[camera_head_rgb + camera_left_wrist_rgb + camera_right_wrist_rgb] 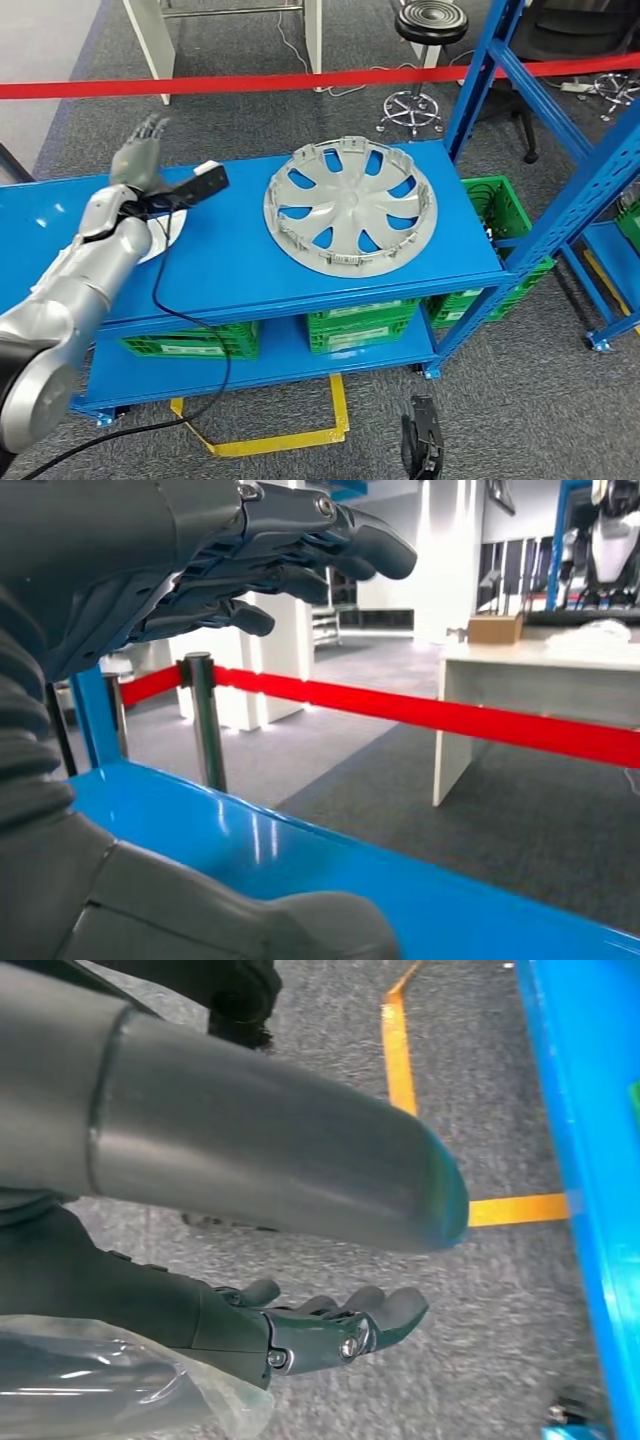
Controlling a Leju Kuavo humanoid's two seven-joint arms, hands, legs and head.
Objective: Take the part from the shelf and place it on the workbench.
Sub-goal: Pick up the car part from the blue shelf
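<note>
A silver wheel cover (350, 205) lies flat on the top board of the blue shelf (226, 250), toward its right end. My left hand (140, 152) is raised over the shelf's left part, well to the left of the cover, fingers stretched out and apart with nothing in them. In the left wrist view the fingers (302, 550) extend straight above the blue board (340, 880). My right hand (324, 1325) hangs low over the grey carpet beside the shelf edge (596, 1190), fingers spread and empty; it also peeks in as my right hand (423, 440).
A black camera bar with a cable (192, 187) and a white disc (162, 235) sit near my left wrist. Green crates (362, 325) fill the lower shelf. A red barrier tape (302, 80), a stool (423, 60), blue uprights (573, 190) and yellow floor marks (302, 435) surround the shelf.
</note>
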